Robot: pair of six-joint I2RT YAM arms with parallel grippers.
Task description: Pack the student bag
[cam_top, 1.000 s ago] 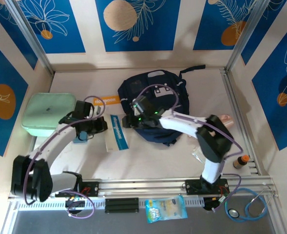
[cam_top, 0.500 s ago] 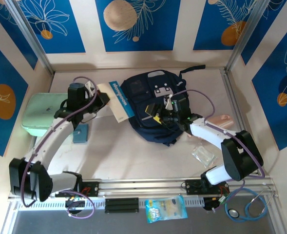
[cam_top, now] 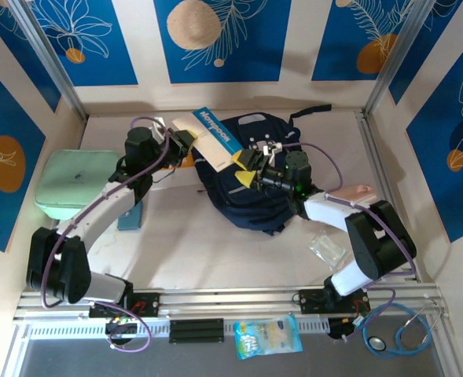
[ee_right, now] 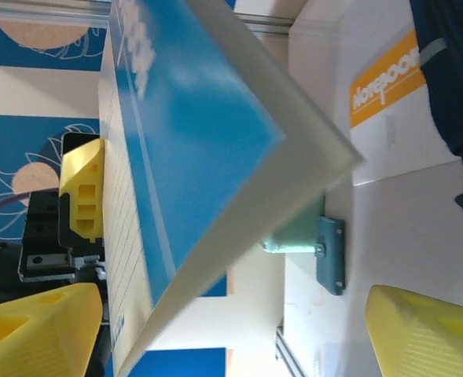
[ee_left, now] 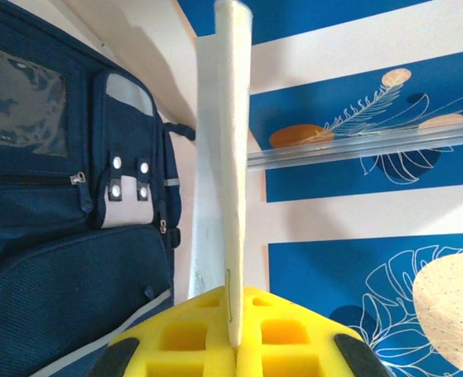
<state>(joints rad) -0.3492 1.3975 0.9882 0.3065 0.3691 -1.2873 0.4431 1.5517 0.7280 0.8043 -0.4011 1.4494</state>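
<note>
The student bag (cam_top: pixel 256 196), a dark navy backpack with a grey-white patch, lies at the back middle of the table. It also shows at the left of the left wrist view (ee_left: pixel 50 204). My left gripper (cam_top: pixel 185 147) (ee_left: pixel 235 314) is shut on a thin white and blue notebook (cam_top: pixel 210 135) (ee_left: pixel 229 157), held in the air above the bag's left top corner. My right gripper (cam_top: pixel 255 166) (ee_right: pixel 231 338) hovers open over the bag's top. The notebook's blue cover (ee_right: pixel 192 149) slants across in front of its fingers, untouched.
A mint green case (cam_top: pixel 74 182) and a small blue box (cam_top: pixel 129 216) lie at the left. A second notebook with an orange label (ee_right: pixel 380 82) lies by the bag. A clear packet (cam_top: pixel 328 250), a small bottle (cam_top: pixel 388 259) and a stethoscope (cam_top: pixel 404 334) sit at the right.
My left arm has lifted the notebook off the table and carried it back and right, above the bag. My right gripper has opened wider and moved from the bag's left edge toward its top.
</note>
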